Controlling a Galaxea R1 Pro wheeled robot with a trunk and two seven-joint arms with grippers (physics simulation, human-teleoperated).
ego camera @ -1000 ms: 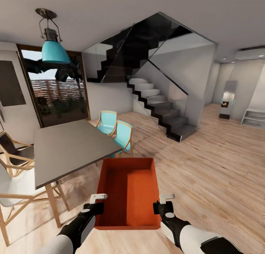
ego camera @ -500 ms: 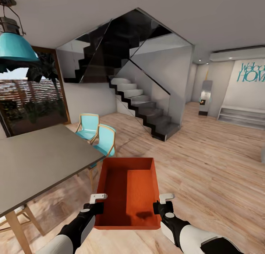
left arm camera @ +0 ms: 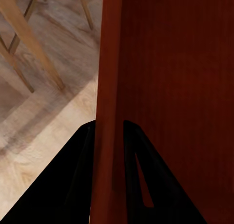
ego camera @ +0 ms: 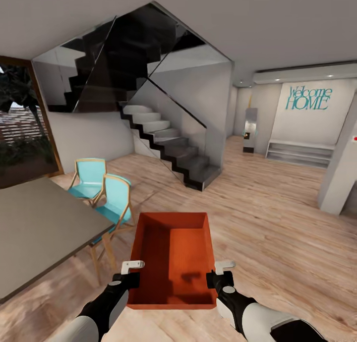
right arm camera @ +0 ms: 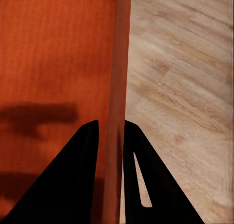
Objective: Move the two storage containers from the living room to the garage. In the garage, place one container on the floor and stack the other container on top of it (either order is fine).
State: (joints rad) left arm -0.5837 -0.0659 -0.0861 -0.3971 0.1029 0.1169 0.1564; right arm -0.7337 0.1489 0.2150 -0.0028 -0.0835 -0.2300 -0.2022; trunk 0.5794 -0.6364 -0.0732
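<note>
Orange-red and open at the top, one bin [ego camera: 172,260] is carried level in front of the robot, above a light wood plank floor [ego camera: 277,223]. The left gripper [ego camera: 130,272] is clamped on the bin's left wall; in the left wrist view the wall [left arm camera: 109,87] runs between the two black fingers [left arm camera: 141,185]. The right gripper [ego camera: 218,273] is clamped on the right wall in the same way, its fingers [right arm camera: 139,185] on either side of the rim [right arm camera: 119,87]. The bin's inner bottom is flat. To the left stands a grey table [ego camera: 34,228] with two turquoise chairs [ego camera: 106,203] beside it. Ahead rises a dark staircase [ego camera: 168,148]. Far right, a white wall bears turquoise lettering [ego camera: 308,98] reading "Welcome HOME"
</note>
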